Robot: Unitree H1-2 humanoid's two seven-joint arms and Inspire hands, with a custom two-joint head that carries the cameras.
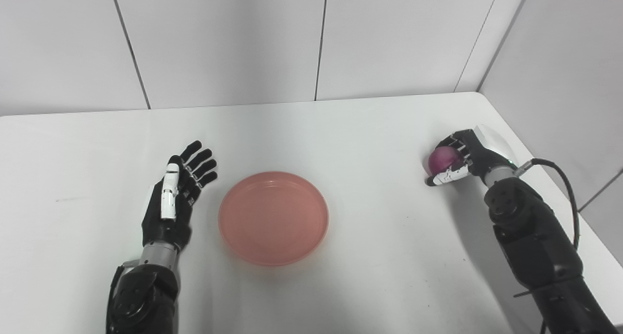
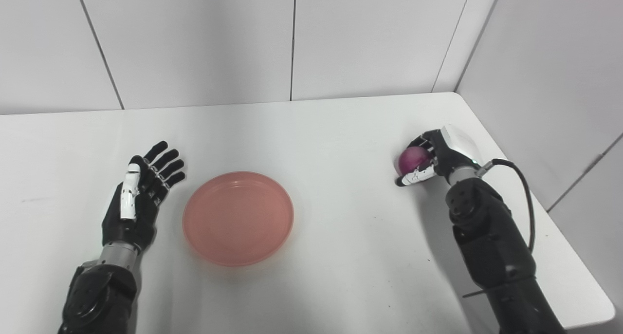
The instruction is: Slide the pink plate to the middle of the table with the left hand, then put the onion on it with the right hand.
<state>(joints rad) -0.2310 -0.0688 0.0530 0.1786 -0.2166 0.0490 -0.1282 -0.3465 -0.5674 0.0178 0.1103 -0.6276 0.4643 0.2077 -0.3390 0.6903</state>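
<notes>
white tabletop (image 1: 370, 129) carries the pink plate (image 1: 273, 218) mid-frame, left hand (image 1: 176, 197) open beside it, while right hand (image 1: 460, 158) fingers wrap the onion (image 1: 442, 159) at right, likely light, firm, smooth, best cupped around its middle.

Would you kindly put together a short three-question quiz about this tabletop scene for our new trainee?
1. True or false: the pink plate has something lying on it.
2. Which hand is closed around the onion? A) the left hand B) the right hand C) neither
3. Fill in: the left hand is open, fingers spread, and sits beside the plate's ______ edge without touching it.

Key:
1. False; the plate is bare.
2. B; the right hand grips the onion near the table's right edge, well apart from the plate.
3. Left.
</notes>
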